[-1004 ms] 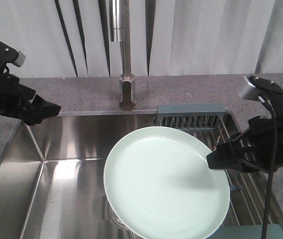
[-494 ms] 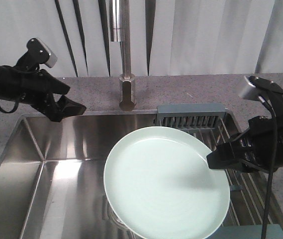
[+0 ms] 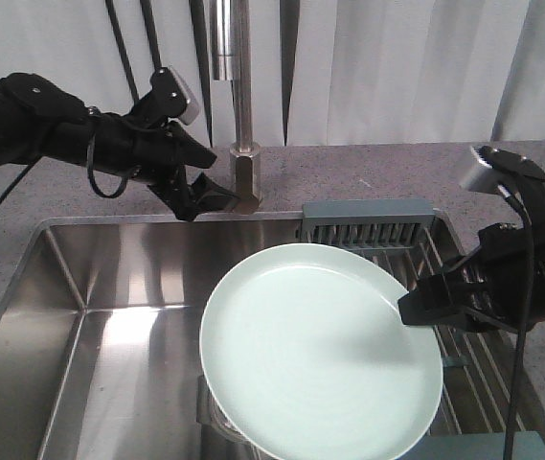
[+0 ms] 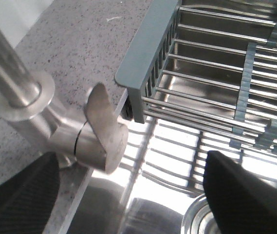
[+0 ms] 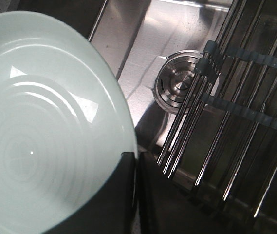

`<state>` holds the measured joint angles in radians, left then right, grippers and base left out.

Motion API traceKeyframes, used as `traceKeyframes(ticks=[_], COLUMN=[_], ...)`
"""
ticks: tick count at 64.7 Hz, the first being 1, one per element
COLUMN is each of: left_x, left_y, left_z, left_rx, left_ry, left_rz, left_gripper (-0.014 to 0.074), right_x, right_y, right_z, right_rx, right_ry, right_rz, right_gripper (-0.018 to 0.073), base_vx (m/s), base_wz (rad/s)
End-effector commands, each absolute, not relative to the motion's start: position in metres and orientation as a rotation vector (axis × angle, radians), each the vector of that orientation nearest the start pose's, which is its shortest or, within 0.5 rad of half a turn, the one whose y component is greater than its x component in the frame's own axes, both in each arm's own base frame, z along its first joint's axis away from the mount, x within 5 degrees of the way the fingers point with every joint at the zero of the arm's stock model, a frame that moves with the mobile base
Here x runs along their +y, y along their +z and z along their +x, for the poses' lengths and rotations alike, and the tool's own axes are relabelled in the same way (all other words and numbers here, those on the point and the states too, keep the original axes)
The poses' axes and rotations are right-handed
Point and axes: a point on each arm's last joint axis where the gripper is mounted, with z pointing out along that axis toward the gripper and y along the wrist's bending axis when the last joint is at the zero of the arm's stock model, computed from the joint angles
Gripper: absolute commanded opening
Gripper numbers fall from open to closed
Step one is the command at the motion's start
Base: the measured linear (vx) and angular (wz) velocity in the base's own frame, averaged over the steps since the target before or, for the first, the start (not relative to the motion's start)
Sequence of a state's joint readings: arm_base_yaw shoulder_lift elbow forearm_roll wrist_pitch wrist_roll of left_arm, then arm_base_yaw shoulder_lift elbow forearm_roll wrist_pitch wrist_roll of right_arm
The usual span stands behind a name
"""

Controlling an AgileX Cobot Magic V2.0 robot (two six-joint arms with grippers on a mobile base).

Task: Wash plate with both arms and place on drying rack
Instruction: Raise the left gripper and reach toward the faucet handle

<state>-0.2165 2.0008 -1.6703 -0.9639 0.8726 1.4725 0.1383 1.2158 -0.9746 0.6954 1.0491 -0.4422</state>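
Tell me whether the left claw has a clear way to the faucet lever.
Probably yes: the open left claw hangs right at the faucet lever, nothing between them; the plate lies well aside.

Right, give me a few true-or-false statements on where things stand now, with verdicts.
1. The right arm has its jaws clamped on the rim of the plate. True.
2. The plate rests on the drying rack. False: it is held above the sink.
3. The left arm has its jaws shut on the faucet handle. False: they stand open, one either side of it.
4. The drying rack spans the sink's right end. True.
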Motion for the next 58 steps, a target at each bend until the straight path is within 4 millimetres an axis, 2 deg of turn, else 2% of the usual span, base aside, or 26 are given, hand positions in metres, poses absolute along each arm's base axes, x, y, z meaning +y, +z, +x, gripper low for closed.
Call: traceKeyframes(ticks=[1, 12, 19, 41, 51, 58], left_x=[-0.166, -0.183, -0.190, -0.191, -0.190, -0.189], left_y=[0.306, 0.307, 0.311, 0.310, 0.313, 0.321], left_z=[0.427, 0.435, 0.431, 0.413, 0.412, 0.408], left_rx=[1.730, 1.685, 1.660, 1.643, 1.649, 1.686], left_ry=[-0.560, -0.592, -0.651, -0.803, -0.810, -0.829], left_rz=[1.243, 1.257, 1.285, 1.440, 1.437, 1.396], left_gripper=[0.0586, 0.0586, 0.0586, 0.0586, 0.0586, 0.0586], right_x=[0.083, 0.083, 0.083, 0.083, 0.083, 0.083], right_y=[0.335, 0.335, 0.335, 0.335, 0.335, 0.335], right_z=[0.213, 0.213, 0.213, 0.213, 0.213, 0.213], right_rx=[2.454, 2.454, 2.455, 2.455, 2.455, 2.455], right_ry=[0.836, 0.836, 0.836, 0.836, 0.836, 0.836], right_rz=[-0.426, -0.426, -0.426, -0.426, -0.426, -0.426], right_gripper=[-0.0008, -0.0008, -0.0008, -0.0008, -0.0008, -0.0008], base_vx=[0.00, 0.00, 0.00, 0.00, 0.00, 0.00], base_wz=[0.00, 0.00, 0.00, 0.00, 0.00, 0.00])
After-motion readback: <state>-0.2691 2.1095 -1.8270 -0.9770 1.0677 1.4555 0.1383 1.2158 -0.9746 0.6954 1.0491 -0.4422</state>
